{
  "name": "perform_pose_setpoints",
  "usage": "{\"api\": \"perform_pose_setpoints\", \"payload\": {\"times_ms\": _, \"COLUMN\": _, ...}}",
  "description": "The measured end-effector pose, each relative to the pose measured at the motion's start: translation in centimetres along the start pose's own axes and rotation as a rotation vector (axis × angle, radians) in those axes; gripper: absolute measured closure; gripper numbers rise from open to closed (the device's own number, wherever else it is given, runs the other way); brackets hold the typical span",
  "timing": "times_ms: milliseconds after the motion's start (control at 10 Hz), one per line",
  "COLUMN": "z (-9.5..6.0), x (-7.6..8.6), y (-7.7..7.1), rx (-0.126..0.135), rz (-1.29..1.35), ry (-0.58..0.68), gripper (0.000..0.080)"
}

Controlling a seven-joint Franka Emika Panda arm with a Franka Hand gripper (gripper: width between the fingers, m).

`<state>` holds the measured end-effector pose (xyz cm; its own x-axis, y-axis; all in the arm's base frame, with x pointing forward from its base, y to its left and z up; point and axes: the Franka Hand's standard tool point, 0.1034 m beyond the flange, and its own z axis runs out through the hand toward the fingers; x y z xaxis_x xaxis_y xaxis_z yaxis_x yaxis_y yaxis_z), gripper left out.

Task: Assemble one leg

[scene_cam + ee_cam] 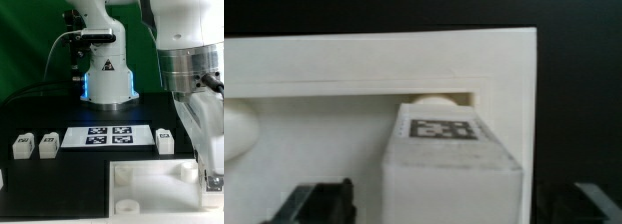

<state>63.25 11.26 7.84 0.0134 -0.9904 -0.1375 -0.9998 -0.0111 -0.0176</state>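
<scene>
In the wrist view a white leg (448,160) with a black-and-white tag stands upright on the large white square tray (384,60). Its rounded end (430,101) sits at a corner socket of the tray. My gripper (455,206) straddles the leg. Its dark fingers (326,205) stand on either side with a visible gap to the leg, so it is open. In the exterior view the gripper (211,178) hangs over the tray's (140,182) corner on the view's right, and that leg is hidden behind it.
The marker board (110,135) lies behind the tray. Two loose legs (22,146) (47,144) lie flat at the exterior view's left. Another leg (166,140) lies flat to the right of the board. The robot base (108,80) is at the back.
</scene>
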Motion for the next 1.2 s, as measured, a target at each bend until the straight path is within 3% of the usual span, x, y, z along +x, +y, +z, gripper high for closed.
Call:
{"api": "perform_pose_setpoints", "payload": {"times_ms": 100, "z": 0.2, "x": -0.9, "y": 0.2, "rx": -0.004, "rz": -0.188, "ry": -0.001, "gripper": 0.0188}}
{"api": "perform_pose_setpoints", "payload": {"times_ms": 200, "z": 0.2, "x": -1.7, "y": 0.3, "rx": -0.011, "rz": -0.348, "ry": -0.008, "gripper": 0.0161}}
{"api": "perform_pose_setpoints", "payload": {"times_ms": 400, "z": 0.1, "x": -1.8, "y": 0.3, "rx": -0.013, "rz": -0.699, "ry": -0.001, "gripper": 0.0152}}
{"api": "perform_pose_setpoints", "payload": {"times_ms": 700, "z": 0.2, "x": -1.5, "y": 0.2, "rx": -0.012, "rz": -0.965, "ry": 0.0, "gripper": 0.0151}}
{"api": "perform_pose_setpoints", "payload": {"times_ms": 800, "z": 0.0, "x": -0.9, "y": -0.1, "rx": -0.01, "rz": -1.191, "ry": 0.018, "gripper": 0.0151}}
{"api": "perform_pose_setpoints", "payload": {"times_ms": 1000, "z": -0.1, "x": -0.8, "y": -0.3, "rx": -0.025, "rz": -1.44, "ry": 0.047, "gripper": 0.0151}}
{"api": "perform_pose_setpoints", "payload": {"times_ms": 1200, "z": -0.1, "x": -0.6, "y": -0.3, "rx": -0.025, "rz": -1.395, "ry": 0.048, "gripper": 0.0151}}
